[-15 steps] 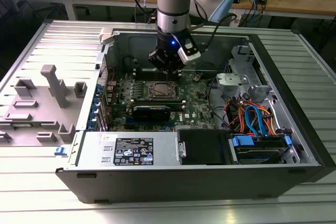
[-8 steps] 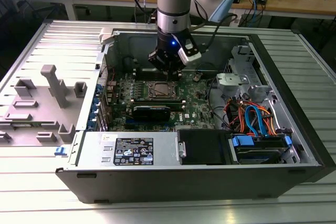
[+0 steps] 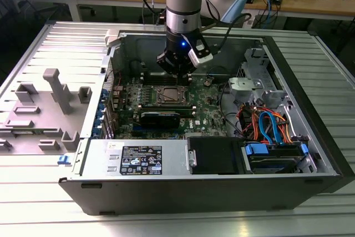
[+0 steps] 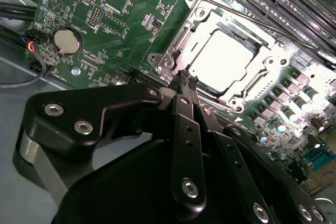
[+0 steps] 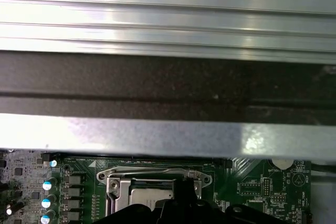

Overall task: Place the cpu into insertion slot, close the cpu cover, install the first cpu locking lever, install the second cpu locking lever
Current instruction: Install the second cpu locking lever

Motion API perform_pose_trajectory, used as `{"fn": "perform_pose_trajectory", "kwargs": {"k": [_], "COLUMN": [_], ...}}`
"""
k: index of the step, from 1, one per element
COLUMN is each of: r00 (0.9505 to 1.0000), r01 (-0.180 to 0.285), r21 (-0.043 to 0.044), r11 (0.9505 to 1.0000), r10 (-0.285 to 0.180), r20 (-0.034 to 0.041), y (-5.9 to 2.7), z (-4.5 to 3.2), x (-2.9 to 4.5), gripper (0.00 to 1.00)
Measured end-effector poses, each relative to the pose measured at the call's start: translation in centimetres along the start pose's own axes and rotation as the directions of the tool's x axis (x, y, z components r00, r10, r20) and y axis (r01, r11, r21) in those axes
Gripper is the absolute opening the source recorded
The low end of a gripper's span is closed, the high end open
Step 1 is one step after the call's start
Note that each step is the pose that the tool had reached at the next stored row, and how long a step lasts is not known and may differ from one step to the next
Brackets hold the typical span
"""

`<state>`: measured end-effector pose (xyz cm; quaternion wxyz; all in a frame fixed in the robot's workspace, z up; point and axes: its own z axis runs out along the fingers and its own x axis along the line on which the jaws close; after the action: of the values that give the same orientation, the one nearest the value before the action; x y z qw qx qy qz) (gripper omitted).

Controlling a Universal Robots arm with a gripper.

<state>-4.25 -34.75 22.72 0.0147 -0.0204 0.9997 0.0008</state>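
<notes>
- Gripper (image 4: 185,80) in the second wrist view: fingers pinched together, nothing held, tips at the socket's edge, touching or just off it, can't tell which.
- CPU (image 4: 224,56) sits in the insertion slot (image 3: 169,96), CPU cover (image 4: 181,35) down over it.
- Judgement: locking-lever step in hand; calls for hooking a thin lever (image 4: 247,17) w/ precise tip aim.
- Power supply label (image 3: 142,159): print unreadable.

The gripper (image 3: 176,69) hangs low inside the open computer case (image 3: 310,137), just above the socket (image 3: 168,95). Memory slots (image 4: 273,3) run close beside the socket, the case wall (image 5: 168,135) rises right behind it, and cables (image 3: 266,123) crowd the exterior view's right.
</notes>
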Motion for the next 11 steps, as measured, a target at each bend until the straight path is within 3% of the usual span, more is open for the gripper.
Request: {"fn": "perform_pose_trajectory", "kwargs": {"k": [7,11], "r00": [1.0000,1.0000], "r01": [0.000,0.000], "r21": [0.0001,0.0001], "r11": [1.0000,1.0000], "r10": [0.000,0.000], "r20": [-0.0003,-0.0005], "y": [0.00,-0.01], "z": [-0.02,-0.48], "x": [-0.01,-0.02], "gripper": [0.11,0.11]}}
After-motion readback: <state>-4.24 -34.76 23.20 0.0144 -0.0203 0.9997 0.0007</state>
